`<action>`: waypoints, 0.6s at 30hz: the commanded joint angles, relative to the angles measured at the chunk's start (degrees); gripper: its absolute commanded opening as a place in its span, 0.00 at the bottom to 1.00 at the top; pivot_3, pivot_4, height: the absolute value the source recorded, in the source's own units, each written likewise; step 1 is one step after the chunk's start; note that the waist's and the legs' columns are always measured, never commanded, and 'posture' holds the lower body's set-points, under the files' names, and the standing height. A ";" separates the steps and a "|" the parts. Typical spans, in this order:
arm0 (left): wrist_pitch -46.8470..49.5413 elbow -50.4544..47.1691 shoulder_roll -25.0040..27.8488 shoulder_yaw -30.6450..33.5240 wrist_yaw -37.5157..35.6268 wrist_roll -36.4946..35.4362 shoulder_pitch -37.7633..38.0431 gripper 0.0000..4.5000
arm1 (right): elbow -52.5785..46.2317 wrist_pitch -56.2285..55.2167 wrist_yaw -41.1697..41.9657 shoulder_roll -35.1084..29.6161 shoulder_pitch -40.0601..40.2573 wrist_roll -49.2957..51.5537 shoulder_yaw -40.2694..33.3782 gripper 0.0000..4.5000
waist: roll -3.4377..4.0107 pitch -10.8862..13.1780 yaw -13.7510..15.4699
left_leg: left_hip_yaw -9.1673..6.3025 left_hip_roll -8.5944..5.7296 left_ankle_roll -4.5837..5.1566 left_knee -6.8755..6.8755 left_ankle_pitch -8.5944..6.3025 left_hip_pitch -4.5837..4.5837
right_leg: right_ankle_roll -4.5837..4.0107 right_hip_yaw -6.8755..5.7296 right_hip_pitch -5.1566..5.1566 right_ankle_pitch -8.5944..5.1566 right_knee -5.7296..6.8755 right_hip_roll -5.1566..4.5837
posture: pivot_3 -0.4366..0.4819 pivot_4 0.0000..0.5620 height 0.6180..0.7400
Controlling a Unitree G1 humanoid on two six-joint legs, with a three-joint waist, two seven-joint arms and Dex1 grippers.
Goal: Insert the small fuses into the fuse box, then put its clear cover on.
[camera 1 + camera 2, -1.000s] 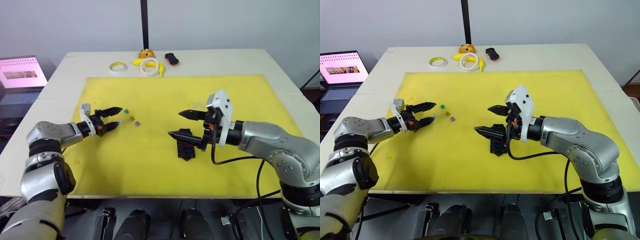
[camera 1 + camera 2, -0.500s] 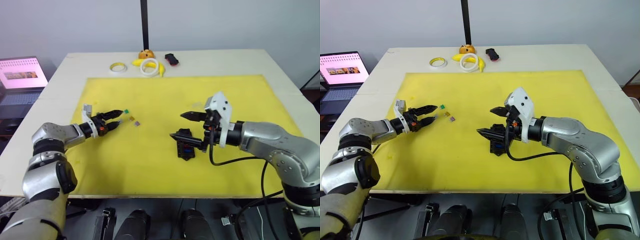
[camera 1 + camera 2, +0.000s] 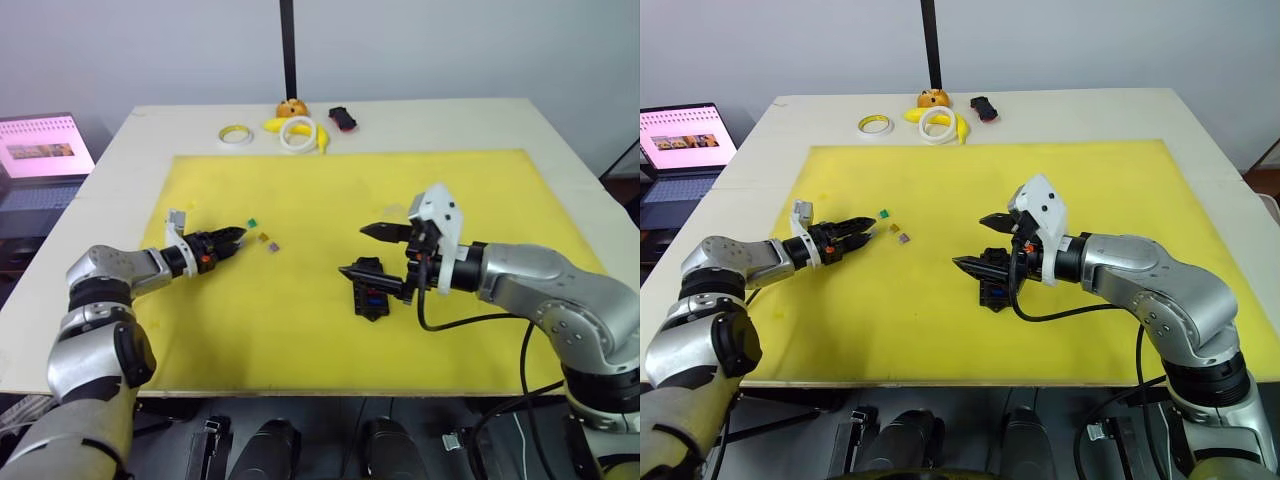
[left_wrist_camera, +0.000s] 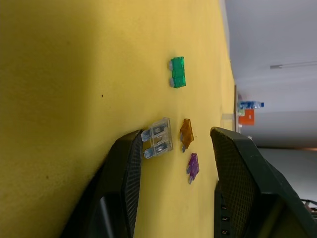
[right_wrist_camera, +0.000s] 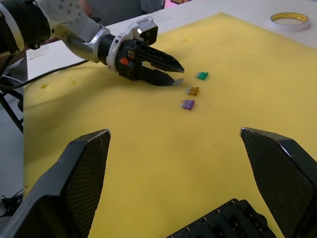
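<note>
Yellow foam mat (image 3: 300, 330) covers the pale table before you; your left gripper (image 3: 232, 240) lies low at about nine o'clock on it, fingers parted but narrowly, closing round a clear fuse (image 4: 157, 138) that touches one finger and lies well short of the other; its blades point sideways toward the finger it touches; green fuse (image 3: 254, 222), amber fuse (image 3: 264, 237) and purple fuse (image 3: 274, 246) sit just beyond the tips, toward three o'clock; your right gripper (image 3: 372, 250) hangs wide open and empty over the black fuse box (image 3: 371, 294) near mat centre; the left arm is plainly nearer the loose fuses; the clear cover cannot be made out.
</note>
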 commanded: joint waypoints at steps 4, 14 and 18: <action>-1.27 0.73 -1.56 -1.43 0.52 1.36 1.18 0.45 | -1.22 -1.25 0.52 0.29 -0.26 -0.05 -0.84 1.00 | 0.00 0.00 0.00 | 0.00 0.00 0.00 0.00 0.00 0.00 | 0.00 0.00 0.00 0.00 0.00 0.00 | 0.48 0.27 1.00; -2.26 0.77 0.72 -0.37 0.43 1.35 1.54 0.01 | -1.92 -1.05 0.93 -0.31 0.17 0.15 -1.09 1.00 | 0.19 -0.12 -0.39 | 0.05 0.04 0.00 -0.03 0.00 0.04 | 0.00 0.00 -0.03 0.00 0.01 0.04 | 0.48 0.27 1.00; 2.39 -3.51 3.62 0.01 -1.95 -1.04 0.43 0.01 | -2.15 -0.89 1.24 -0.72 0.72 0.63 -1.92 1.00 | 0.18 -0.11 -1.00 | 0.07 0.06 -0.01 -0.05 0.01 -0.03 | 0.00 0.00 -0.14 0.00 0.02 0.07 | 0.48 0.27 1.00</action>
